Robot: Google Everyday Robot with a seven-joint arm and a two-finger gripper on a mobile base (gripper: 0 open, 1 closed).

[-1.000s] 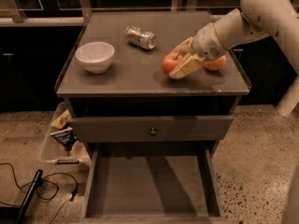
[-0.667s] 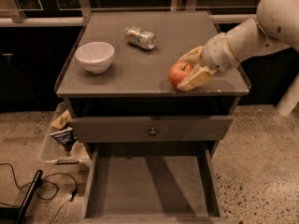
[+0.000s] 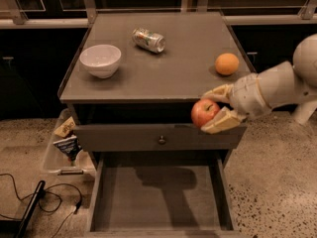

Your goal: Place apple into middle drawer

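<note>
The red apple (image 3: 204, 112) is held in my gripper (image 3: 214, 109), whose two pale fingers (image 3: 222, 121) close on it from the right. Gripper and apple hang in front of the cabinet's front edge, above the closed drawer front with a round knob (image 3: 162, 139). The middle drawer (image 3: 158, 197) is pulled out below, its grey floor bare, and lies down and to the left of the apple. My arm (image 3: 277, 86) reaches in from the right.
On the cabinet top (image 3: 163, 58) stand a white bowl (image 3: 100, 60) at the left, a crushed can (image 3: 148, 39) lying at the back, and an orange (image 3: 227, 63) at the right. A plastic bin with snack packets (image 3: 67, 143) sits on the floor at the left, with cables (image 3: 44, 202) nearby.
My gripper has carried the apple off the cabinet top, forward and down past the front edge. The orange, hidden behind the gripper before, now shows on the top.
</note>
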